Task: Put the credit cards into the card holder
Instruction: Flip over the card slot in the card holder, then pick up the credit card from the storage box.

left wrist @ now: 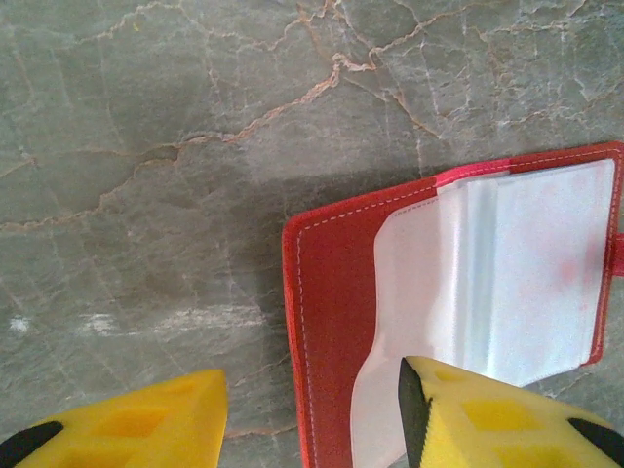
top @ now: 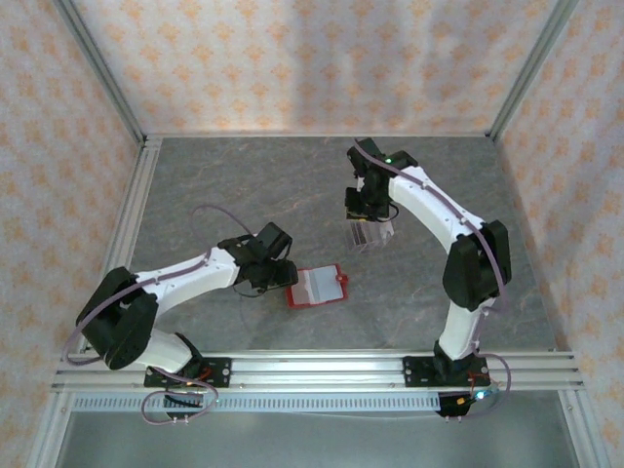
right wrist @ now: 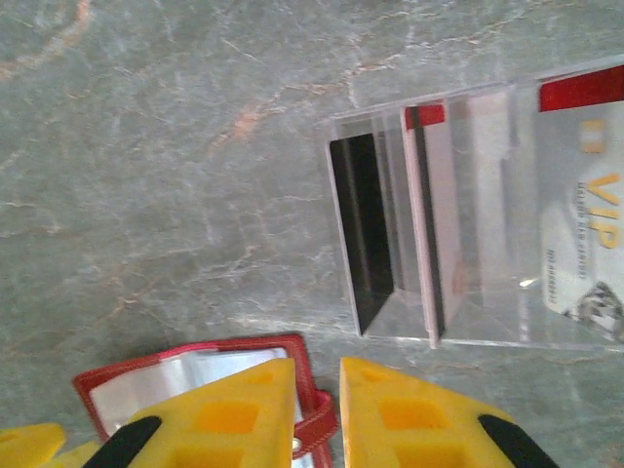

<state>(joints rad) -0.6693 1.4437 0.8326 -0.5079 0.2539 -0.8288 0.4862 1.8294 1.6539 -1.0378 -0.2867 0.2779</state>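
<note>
Open flat mid-table: red square folding wallet (top: 318, 286), whitish sleeves up. Behind-right, pale red-marked plastic cards (right wrist: 575, 195) standing in clear slotted rack (right wrist: 468, 327). Bent in low, left gripper (left wrist: 310, 390) spread over wallet's edge, grasping nothing. Angled down near rack, right gripper (right wrist: 317, 370) nearly closed; grip unclear.

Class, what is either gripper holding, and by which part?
Nothing. The left gripper stands open over the edge of the card holder; the right gripper is empty.

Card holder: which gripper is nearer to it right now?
Left. The left gripper sits at the card holder's left edge, with one finger over its pale sleeves. The right gripper is farther back on the table, by the clear rack.
</note>
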